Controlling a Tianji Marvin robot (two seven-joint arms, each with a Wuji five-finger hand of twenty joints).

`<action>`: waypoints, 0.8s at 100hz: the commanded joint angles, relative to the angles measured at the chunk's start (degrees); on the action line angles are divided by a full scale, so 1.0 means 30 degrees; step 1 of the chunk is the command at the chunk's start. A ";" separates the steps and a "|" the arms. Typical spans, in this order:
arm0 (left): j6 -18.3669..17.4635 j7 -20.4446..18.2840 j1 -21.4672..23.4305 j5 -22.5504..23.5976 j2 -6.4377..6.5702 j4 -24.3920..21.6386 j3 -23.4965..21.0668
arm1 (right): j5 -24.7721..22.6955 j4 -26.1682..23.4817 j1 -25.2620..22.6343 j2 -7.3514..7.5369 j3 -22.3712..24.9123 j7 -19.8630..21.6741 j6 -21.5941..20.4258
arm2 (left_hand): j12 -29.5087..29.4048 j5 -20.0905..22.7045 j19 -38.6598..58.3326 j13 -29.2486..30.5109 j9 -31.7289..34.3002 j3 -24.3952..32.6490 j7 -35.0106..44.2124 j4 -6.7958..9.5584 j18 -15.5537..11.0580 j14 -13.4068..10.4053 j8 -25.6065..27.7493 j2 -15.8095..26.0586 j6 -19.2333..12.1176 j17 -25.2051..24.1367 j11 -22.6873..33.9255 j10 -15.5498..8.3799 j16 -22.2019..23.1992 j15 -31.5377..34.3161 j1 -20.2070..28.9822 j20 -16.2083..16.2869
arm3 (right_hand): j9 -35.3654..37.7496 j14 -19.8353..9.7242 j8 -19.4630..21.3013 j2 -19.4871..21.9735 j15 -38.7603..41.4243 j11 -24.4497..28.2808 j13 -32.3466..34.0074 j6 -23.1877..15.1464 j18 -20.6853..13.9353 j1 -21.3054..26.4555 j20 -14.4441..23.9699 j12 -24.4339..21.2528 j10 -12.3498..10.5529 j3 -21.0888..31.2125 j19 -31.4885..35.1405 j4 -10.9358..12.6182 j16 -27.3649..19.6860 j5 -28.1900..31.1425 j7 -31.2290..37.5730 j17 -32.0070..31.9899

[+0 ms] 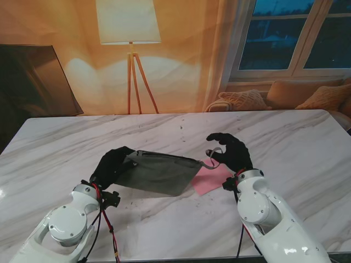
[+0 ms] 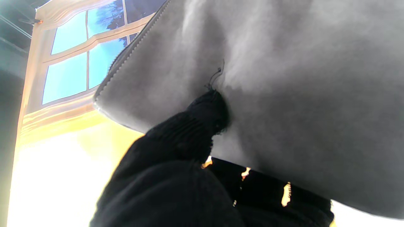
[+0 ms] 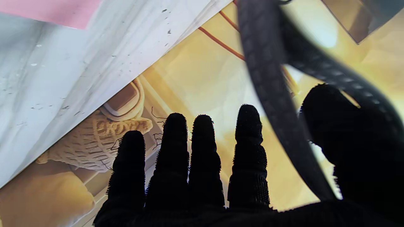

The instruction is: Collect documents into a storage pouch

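From the stand's view, the left hand (image 1: 111,164) is clamped on the left end of a grey pouch (image 1: 159,172), which hangs tilted over the middle of the counter (image 1: 285,137), toward its near edge. A pink document (image 1: 211,178) lies flat on the counter, one corner tucked under the pouch's right end. The right hand (image 1: 230,150) hovers above it, fingers apart and curled, a thin strap (image 1: 215,153) looped around the thumb. The left wrist view shows a fingertip (image 2: 210,107) pressed into the pouch's fabric, the zipper edge (image 2: 126,56) running away from it; the mouth is not visible, so I cannot tell whether anything is inside. The right wrist view shows the fingers (image 3: 202,151) spread and empty, the strap crossing by the thumb. I judge the risks to be the strap slipping off, letting the pouch sag, or the sheet sliding away under it.
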 commanded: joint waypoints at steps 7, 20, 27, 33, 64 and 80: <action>-0.0032 0.0044 -0.0003 -0.0110 -0.0133 -0.0084 0.0132 | -0.0202 -0.0564 -0.0272 0.0118 -0.0055 0.0650 -0.0508 | -0.0255 0.2413 -0.0065 -0.0203 0.0042 -0.0520 0.5303 0.0734 -0.2382 0.0697 0.3538 0.3183 -0.0828 -0.0441 0.0383 -0.1795 -0.0107 0.0016 0.1616 -0.0256 | -0.0517 -0.0460 0.0193 -0.1527 -0.0468 -0.0248 -0.0556 0.0448 -0.0735 0.0181 0.0237 -0.0051 -0.0104 0.0589 -0.0926 0.0239 -0.0330 0.0324 -0.0227 0.0088; -0.0121 0.0222 -0.0057 -0.0475 -0.0205 -0.0099 0.0281 | -0.0269 -0.0623 -0.0333 0.0208 -0.0303 0.1053 -0.0541 | -0.0270 0.2544 -0.0064 -0.0194 0.0050 -0.0598 0.5404 0.0753 -0.2382 0.0704 0.3588 0.3223 -0.0855 -0.0441 0.0413 -0.1774 -0.0103 0.0017 0.1714 -0.0259 | -0.0629 -0.0378 0.0010 -0.2565 -0.0754 -0.0359 -0.0586 0.1862 -0.0833 0.0227 0.0080 -0.0161 -0.0040 0.1325 -0.1558 0.0007 -0.0516 0.0019 -0.0587 0.0303; -0.0237 0.0152 -0.0100 -0.0716 -0.0209 -0.0064 0.0337 | -0.0243 -0.0492 -0.0260 0.0217 -0.0543 0.1170 -0.0451 | -0.0269 0.2589 -0.0063 -0.0194 0.0055 -0.0614 0.5452 0.0758 -0.2382 0.0705 0.3611 0.3270 -0.0879 -0.0441 0.0432 -0.1863 -0.0097 0.0015 0.1743 -0.0260 | -0.0809 -0.0358 -0.0201 -0.2874 -0.1060 -0.0537 -0.0726 0.2098 -0.0954 0.0278 -0.0069 -0.0337 0.0000 0.1569 -0.1909 -0.0062 -0.0724 -0.0150 -0.0847 0.0317; -0.0303 0.0057 -0.0122 -0.0873 -0.0200 -0.0061 0.0375 | -0.0227 -0.0336 -0.0160 0.0234 -0.0735 0.1308 -0.0385 | -0.0276 0.2639 -0.0063 -0.0196 0.0062 -0.0629 0.5507 0.0760 -0.2382 0.0703 0.3637 0.3333 -0.0898 -0.0442 0.0442 -0.1884 -0.0094 0.0013 0.1753 -0.0261 | -0.0905 -0.0380 -0.0430 -0.3100 -0.1285 -0.0718 -0.0850 0.2177 -0.1030 0.0271 -0.0201 -0.0554 -0.0089 0.1754 -0.2185 -0.0120 -0.0900 -0.0306 -0.1091 0.0345; -0.0544 -0.0157 -0.0305 -0.1164 -0.0186 0.0170 0.0459 | 0.0125 0.0163 0.0164 0.0285 -0.1284 0.1968 0.0026 | -0.0267 0.2735 -0.0061 -0.0158 0.0116 -0.0650 0.5622 0.0757 -0.2382 0.0728 0.3697 0.3338 -0.0884 -0.0442 0.0510 -0.1873 -0.0078 -0.0004 0.1807 -0.0264 | -0.0742 -0.0135 -0.0858 -0.3078 -0.1127 -0.0858 -0.0502 0.2237 -0.0716 0.0546 0.0031 -0.1069 -0.0064 0.2107 -0.1870 -0.0179 -0.0988 -0.0548 -0.1195 0.0947; -0.0604 0.0051 -0.0332 -0.0956 -0.0218 0.0273 0.0352 | 0.0132 0.0057 0.0000 0.0351 -0.1093 0.2206 0.0124 | -0.0260 0.2839 -0.0060 -0.0103 0.0150 -0.0575 0.5710 0.0751 -0.2382 0.0758 0.3725 0.3327 -0.0886 -0.0442 0.0558 -0.1882 -0.0066 -0.0021 0.1818 -0.0266 | -0.0256 0.0082 -0.0917 -0.2796 -0.0628 -0.0612 0.0148 0.2291 -0.0365 0.0790 0.0637 -0.1034 -0.0015 0.2070 -0.0627 -0.0093 -0.0741 -0.0460 -0.0994 0.1497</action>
